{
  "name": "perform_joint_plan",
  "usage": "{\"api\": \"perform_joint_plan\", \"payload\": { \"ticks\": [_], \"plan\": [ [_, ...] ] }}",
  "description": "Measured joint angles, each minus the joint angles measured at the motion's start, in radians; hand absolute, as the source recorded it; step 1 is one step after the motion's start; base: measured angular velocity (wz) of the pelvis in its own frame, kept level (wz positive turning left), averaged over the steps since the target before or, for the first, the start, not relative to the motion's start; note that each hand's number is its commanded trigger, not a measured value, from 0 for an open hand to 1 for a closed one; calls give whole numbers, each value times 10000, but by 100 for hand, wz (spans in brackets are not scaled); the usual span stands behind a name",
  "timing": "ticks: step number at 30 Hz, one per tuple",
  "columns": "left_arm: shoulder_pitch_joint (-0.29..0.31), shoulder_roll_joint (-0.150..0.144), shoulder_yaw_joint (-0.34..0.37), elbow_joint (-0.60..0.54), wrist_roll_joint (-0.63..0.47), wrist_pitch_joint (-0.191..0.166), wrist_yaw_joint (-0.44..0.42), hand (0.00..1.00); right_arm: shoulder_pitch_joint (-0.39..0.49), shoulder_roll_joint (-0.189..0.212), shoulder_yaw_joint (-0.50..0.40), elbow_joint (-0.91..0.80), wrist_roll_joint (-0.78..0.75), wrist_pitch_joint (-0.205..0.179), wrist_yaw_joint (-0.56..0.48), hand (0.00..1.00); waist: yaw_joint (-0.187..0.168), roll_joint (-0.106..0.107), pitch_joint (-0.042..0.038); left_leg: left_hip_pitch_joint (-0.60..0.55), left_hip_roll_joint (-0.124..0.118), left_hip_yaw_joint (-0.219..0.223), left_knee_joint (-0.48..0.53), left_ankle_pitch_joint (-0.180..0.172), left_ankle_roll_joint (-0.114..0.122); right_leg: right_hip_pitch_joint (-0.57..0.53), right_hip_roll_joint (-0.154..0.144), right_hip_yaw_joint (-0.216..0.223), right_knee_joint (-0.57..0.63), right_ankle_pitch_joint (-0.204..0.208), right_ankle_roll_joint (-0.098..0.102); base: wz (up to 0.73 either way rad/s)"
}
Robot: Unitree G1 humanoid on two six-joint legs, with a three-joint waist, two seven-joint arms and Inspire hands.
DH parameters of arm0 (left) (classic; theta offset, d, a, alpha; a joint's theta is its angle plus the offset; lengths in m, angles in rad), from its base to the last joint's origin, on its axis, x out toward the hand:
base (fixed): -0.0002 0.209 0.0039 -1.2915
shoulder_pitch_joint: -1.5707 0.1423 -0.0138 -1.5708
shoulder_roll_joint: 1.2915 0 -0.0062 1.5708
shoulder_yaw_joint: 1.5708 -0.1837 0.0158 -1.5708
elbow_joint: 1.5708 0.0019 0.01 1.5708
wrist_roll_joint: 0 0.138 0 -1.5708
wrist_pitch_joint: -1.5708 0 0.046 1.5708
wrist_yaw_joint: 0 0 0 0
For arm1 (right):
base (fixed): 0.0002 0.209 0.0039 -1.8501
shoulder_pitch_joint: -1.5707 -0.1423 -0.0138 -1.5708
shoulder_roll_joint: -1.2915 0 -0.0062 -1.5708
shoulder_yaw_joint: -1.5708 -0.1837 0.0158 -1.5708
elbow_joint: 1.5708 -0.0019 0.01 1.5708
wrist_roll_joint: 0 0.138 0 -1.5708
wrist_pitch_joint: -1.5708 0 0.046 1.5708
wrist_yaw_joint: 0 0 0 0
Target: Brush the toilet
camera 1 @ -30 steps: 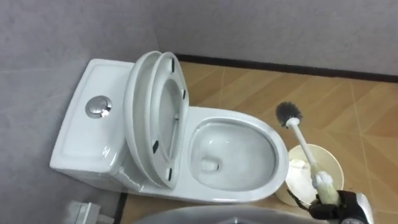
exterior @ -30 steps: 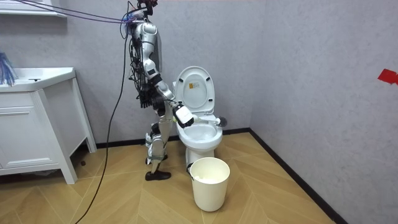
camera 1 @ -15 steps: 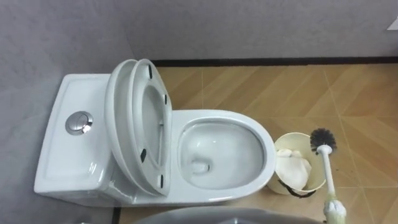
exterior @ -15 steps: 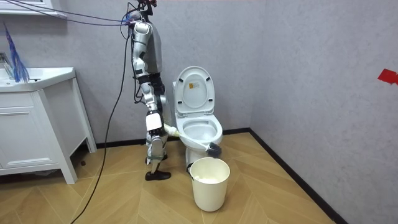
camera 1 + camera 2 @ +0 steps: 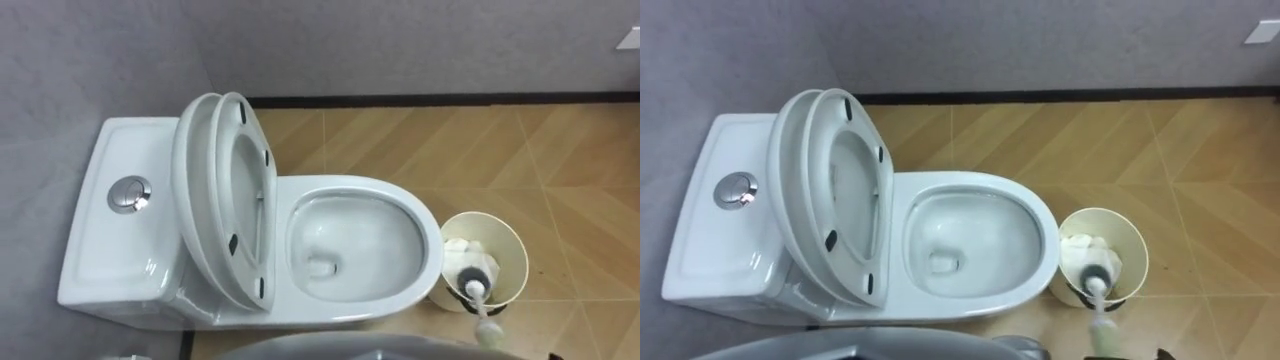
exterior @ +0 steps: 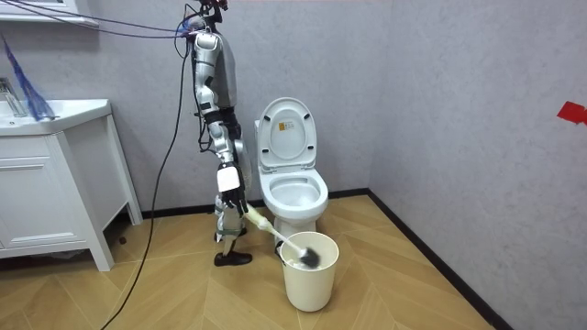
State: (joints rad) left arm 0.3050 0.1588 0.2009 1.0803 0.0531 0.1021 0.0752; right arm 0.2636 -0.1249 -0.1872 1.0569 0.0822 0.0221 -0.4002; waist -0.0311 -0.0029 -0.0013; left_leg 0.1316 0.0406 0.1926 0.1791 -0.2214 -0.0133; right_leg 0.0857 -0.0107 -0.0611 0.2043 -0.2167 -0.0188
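The white toilet point(image 5: 400, 205) stands with its lid and seat point(image 5: 215, 200) tipped up against the cistern, and its bowl is open. To its right is a cream bin point(image 5: 517, 262). The toilet brush point(image 5: 474, 279) has its dark bristle head down inside the bin, and its white handle point(image 5: 488, 322) slants out over the near rim. In the room view I stand at the toilet's side. My right arm hangs low there, with my right hand point(image 6: 229, 183) close to the upper end of the brush handle point(image 6: 261, 225). It grips the handle.
White paper point(image 5: 459, 248) lies in the bin beside the brush head. A round flush button point(image 5: 124, 195) sits on the cistern. The grey wall and dark skirting point(image 5: 430, 99) run behind the toilet. A white vanity point(image 6: 55, 183) stands at the room view's left.
The brush head has dropped from above and beside the bin down into it. The handle now slopes lower from my right hand.
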Motion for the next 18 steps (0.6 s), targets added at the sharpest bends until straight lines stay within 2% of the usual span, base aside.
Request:
{"api": "perform_joint_plan", "payload": {
  "ticks": [18],
  "plan": [
    [-46, -57, 9, 3, 286, -6, 275, 0, -401, -5, 9, 661, -206, -69, 16, 0, 43, 24, 4, 23, 2, 9, -144, -5, 4, -44, 83, 34, -29, 20, 7, 0]
  ]
}}
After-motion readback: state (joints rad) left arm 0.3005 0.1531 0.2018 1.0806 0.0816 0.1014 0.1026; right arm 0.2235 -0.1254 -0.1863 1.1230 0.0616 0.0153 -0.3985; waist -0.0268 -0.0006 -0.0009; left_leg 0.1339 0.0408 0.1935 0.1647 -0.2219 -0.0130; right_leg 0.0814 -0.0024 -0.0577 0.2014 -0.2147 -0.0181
